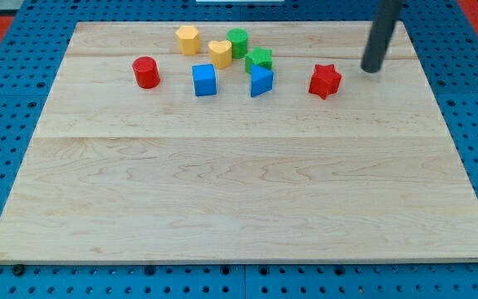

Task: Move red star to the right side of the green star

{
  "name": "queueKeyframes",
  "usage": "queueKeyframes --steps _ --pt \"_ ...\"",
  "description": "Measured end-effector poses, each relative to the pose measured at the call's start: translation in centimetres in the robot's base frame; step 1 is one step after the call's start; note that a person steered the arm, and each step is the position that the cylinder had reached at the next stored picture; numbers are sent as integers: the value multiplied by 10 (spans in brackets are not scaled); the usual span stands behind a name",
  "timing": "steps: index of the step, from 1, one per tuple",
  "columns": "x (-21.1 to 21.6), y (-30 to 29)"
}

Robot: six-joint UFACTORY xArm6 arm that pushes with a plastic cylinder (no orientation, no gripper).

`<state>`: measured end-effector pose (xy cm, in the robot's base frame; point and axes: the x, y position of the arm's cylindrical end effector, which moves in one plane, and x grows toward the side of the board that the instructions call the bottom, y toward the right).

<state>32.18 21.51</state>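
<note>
The red star (324, 80) lies on the wooden board toward the view's upper right. The green star (260, 59) lies to its left and slightly higher, about 80 pixels away, touching the blue block (261, 80) just below it. My tip (372, 69) stands to the right of the red star and slightly above it, a short gap apart, not touching it. The dark rod rises from the tip out of the view's top edge.
A green cylinder (237, 41), a yellow heart (220, 53) and a yellow hexagonal block (187, 39) cluster left of the green star. A blue cube (204, 80) and a red cylinder (146, 72) lie further left. The wooden board (239, 199) rests on a blue pegboard.
</note>
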Motion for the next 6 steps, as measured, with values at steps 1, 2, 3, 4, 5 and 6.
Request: queueKeyframes --steps 1,2,3,4,5,6 --pt "30 6" --pt "36 -47" --pt "28 -69" --pt "10 -93" --pt "-4 -116" --pt "-26 -116"
